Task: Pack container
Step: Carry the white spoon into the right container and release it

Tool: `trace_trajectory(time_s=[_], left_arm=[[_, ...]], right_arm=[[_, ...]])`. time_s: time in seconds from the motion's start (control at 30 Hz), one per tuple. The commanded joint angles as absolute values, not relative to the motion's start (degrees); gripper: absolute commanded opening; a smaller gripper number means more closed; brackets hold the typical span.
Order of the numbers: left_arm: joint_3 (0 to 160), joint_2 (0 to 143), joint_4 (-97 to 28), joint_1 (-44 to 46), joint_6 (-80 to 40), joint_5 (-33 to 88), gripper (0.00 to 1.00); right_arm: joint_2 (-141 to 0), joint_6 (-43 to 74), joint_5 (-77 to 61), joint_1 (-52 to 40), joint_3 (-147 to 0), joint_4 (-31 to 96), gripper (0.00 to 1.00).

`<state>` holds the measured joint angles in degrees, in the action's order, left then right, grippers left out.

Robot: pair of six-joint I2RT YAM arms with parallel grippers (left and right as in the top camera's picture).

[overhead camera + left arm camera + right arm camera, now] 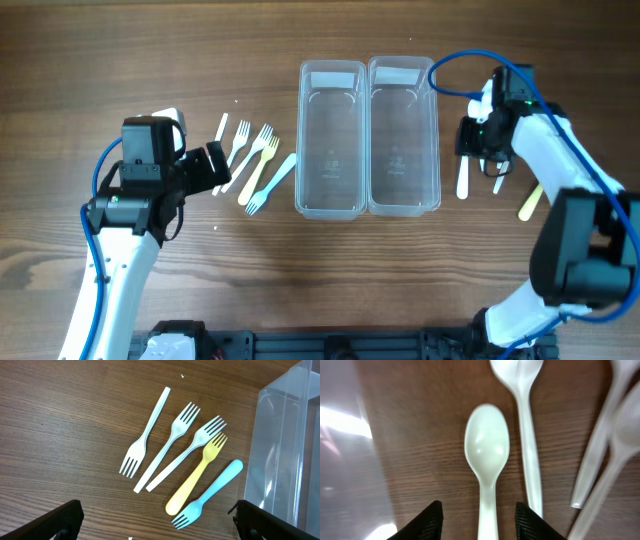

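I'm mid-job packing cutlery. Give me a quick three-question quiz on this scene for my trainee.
1. True or false: the two clear plastic containers already hold cutlery.
2. How many plastic forks lie left of the containers? A) three B) five C) seven
3. What lies on the table between the open fingers of the right gripper?

Key: 1. False, both are empty. 2. B: three white, one yellow, one blue. 3. The white plastic spoon.
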<state>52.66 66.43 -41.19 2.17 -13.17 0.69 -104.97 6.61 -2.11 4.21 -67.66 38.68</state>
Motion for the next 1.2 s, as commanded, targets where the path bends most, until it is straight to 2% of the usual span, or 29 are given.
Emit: trace_trajectory(time_s=[0.0, 0.17, 0.33, 0.53, 0.6, 0.8, 1.0, 1.17], left_arm=[[53.74, 66.54, -41.21, 1.85, -12.23, 0.12, 1.00], [53.74, 66.54, -41.21, 1.85, -12.23, 0.12, 1.00], [53.74, 66.54, -41.21, 1.85, -12.23, 0.12, 1.00], [53.74, 66.54, -41.21, 1.85, -12.23, 0.12, 1.00], [53.74, 66.54, -41.23, 1.85, -12.23, 0.12, 1.00], [53.74, 66.54, -41.23, 1.85, -12.23, 0.12, 0.99], [53.74, 66.54, -41.21, 1.85, -12.23, 0.12, 1.00], [53.74, 66.54, -41.21, 1.85, -12.23, 0.12, 1.00]], right_arm=[[-108.09, 7.92, -3.42, 4.03, -67.02, 38.35, 0.44], [-110.28, 7.97, -3.44, 4.03, -67.02, 37.91, 0.43], [-111.92, 9.19, -3.38, 4.03, -67.02, 38.15, 0.31], [-112.09, 10.90, -3.38, 4.03, -67.00, 40.42, 0.09], [-112.07, 12.14, -3.36, 4.03, -67.00, 41.43, 0.06], [-107.35, 12.14, -2.31, 4.03, -67.29, 42.57, 0.04], [-89.47, 12.49, -3.62, 4.01, -67.29, 42.33, 0.04], [-77.19, 12.56, -12.80, 1.89, -67.26, 41.78, 0.04]])
